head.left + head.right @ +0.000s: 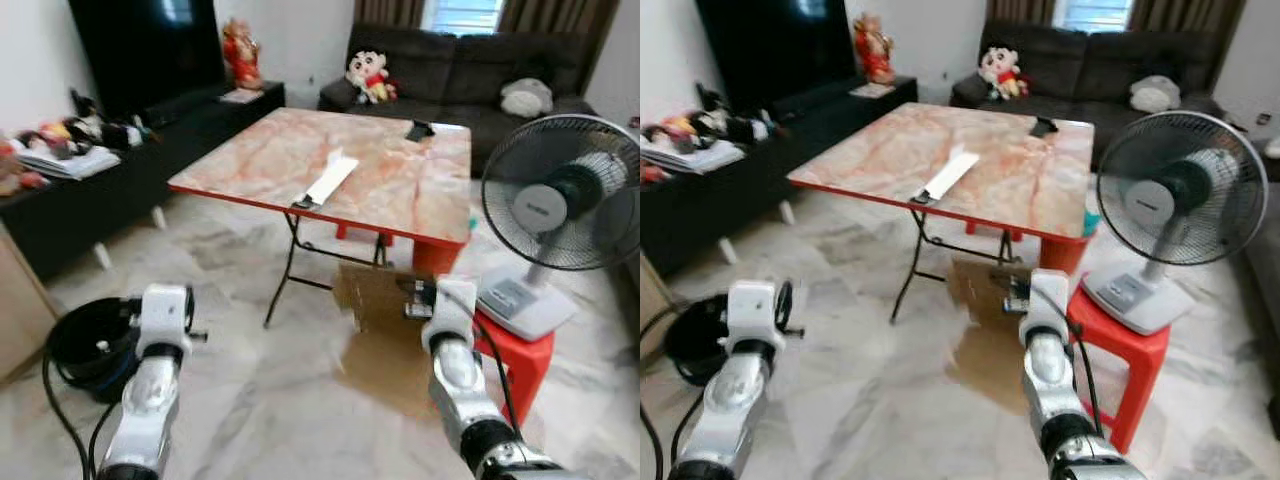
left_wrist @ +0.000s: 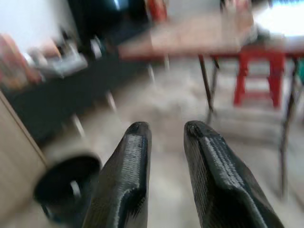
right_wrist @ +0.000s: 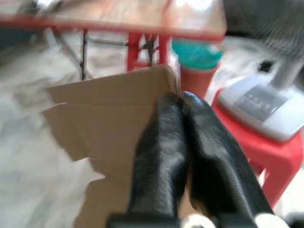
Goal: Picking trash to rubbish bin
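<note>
right claw clamped on cardboard, left claw empty
right claw [image 3: 180, 102] pinched shut on brown cardboard sheet [image 3: 109, 114], held above marble floor [image 1: 260, 390] beside red stool [image 1: 520, 360]; left claw [image 2: 166, 130] parted, holding nothing, near black bin [image 1: 85, 340]

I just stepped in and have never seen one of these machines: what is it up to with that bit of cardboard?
The robot stands in a living room, in front of a folding table and a fan on a red stool. Its right gripper has its jaws shut on the edge of a torn sheet of brown cardboard, held up above the marble floor. The left gripper is empty, jaws open, beside a black bin on the floor to the robot's left. The cardboard is not in the bin yet.
</note>
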`<state>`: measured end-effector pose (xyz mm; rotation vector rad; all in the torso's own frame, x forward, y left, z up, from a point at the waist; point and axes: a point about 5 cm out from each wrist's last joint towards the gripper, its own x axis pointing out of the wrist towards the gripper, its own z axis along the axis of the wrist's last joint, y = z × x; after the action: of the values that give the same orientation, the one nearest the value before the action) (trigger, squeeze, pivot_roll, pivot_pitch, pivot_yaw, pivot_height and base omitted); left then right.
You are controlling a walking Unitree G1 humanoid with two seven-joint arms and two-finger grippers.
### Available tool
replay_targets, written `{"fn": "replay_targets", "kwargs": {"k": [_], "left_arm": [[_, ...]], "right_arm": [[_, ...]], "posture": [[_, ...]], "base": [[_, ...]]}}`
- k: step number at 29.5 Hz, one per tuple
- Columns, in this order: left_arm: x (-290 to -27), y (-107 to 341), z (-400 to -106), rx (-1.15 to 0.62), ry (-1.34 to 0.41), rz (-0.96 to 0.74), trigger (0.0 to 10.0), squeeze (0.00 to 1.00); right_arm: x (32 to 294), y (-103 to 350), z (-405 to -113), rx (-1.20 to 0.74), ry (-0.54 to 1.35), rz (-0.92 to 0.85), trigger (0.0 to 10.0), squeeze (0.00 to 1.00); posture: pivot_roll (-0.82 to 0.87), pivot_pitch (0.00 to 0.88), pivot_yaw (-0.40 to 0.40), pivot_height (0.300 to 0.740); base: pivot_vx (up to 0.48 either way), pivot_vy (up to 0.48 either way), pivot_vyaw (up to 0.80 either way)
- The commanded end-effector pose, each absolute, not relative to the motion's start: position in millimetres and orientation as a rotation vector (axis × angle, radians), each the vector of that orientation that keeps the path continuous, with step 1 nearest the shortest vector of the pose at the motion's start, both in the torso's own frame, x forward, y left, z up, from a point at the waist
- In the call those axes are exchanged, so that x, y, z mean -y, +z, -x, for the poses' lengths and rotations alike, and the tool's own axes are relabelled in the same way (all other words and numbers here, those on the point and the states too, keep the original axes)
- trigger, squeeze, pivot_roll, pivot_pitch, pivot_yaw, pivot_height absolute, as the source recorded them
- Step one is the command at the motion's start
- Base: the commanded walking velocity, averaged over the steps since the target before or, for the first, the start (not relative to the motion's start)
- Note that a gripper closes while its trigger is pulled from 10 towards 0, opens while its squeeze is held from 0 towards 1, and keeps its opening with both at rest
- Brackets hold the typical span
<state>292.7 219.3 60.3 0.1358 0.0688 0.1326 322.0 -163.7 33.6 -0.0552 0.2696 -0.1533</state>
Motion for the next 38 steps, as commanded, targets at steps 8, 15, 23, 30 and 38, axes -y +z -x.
{"fn": "replay_targets", "kwargs": {"k": [8,15,23,30,38], "left_arm": [[-227,-2,-258,-0.358,0.146,-0.075,10.0,0.00],[-225,-34,-234,-0.527,0.148,-0.024,10.0,0.00],[-231,-53,-212,-0.666,0.201,-0.018,10.0,0.00],[-233,-66,-194,-0.774,0.259,-0.007,10.0,0.00],[-232,-66,-194,-0.762,0.267,-0.002,10.0,0.00]], "right_arm": [[161,-23,-276,-0.581,-0.064,-0.021,10.0,0.00],[161,-51,-242,-0.740,-0.024,-0.027,10.0,0.00],[158,-65,-222,-0.840,0.009,-0.023,10.0,0.00],[152,-74,-208,-0.903,0.044,-0.004,10.0,0.00],[152,-76,-204,-0.910,0.059,-0.003,10.0,0.00]], "posture": [[0.04,0.000,-0.036,0.740],[0.04,0.007,-0.046,0.740],[0.03,0.016,-0.043,0.740],[0.03,0.020,-0.042,0.740],[0.03,0.024,-0.039,0.740]], "base": [[0.000,0.000,0.00],[0.000,0.000,0.00],[0.000,0.000,0.00],[0.000,0.000,0.00],[0.000,0.000,0.00]]}}
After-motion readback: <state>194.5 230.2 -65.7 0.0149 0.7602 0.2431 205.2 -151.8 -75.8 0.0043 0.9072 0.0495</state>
